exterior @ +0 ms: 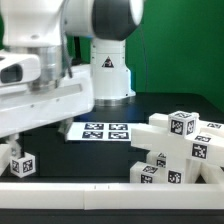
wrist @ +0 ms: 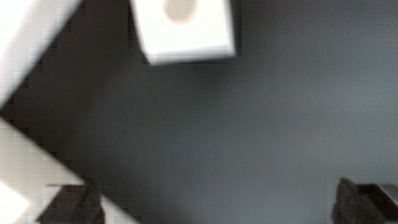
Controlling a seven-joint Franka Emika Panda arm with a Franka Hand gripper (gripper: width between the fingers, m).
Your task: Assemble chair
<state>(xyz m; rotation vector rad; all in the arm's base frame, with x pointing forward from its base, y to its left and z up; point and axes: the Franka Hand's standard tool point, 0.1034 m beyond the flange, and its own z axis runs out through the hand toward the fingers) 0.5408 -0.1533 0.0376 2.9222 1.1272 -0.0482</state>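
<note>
Hovering over the dark desk [exterior: 150,105] at the exterior view's left, the white Panda arm [exterior: 55,70] fills most of that side of the frame. The end effector [wrist: 217,203] has its fingers spread wide apart, nothing between them; in the wrist view only the two dark fingertips [wrist: 68,205] show, with bare desk between. A white chair part [wrist: 183,30] with a rounded hole lies on the desk well ahead of those fingertips. Over at the exterior view's right sits the pile of chunky white chair parts [exterior: 180,150], tags facing out, bars and blocks heaped against one another. The marker board [exterior: 103,130] lies flat between arm and pile. A small tagged white block [exterior: 22,163] rests below the arm.
</note>
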